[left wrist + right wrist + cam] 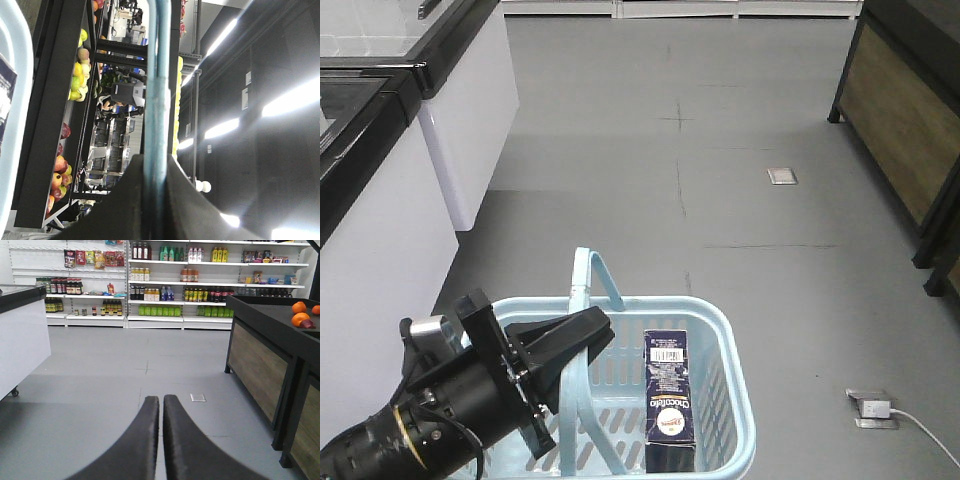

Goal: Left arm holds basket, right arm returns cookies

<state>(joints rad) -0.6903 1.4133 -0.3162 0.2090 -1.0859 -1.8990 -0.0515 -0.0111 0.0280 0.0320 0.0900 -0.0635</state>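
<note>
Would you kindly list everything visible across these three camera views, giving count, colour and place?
basket: one, light blue, bottom centre of the front view, one handle raised.
cookie box: one, dark navy, inside the basket, right side.
cabinets: two, white with black tops, left of the front view.
display stand: one, black with wood panels, right.
floor plates: two, grey, on the floor; the nearer has a white cable.
shelves: several, white, stocked with bottles, far wall, right wrist view.
oranges: at least two, orange, on a black stand.
fruit: many, red, yellow, green, on black racks, left wrist view.
left gripper: one, black, shut on the basket's handle.
right gripper: one, black, shut, empty.
</note>
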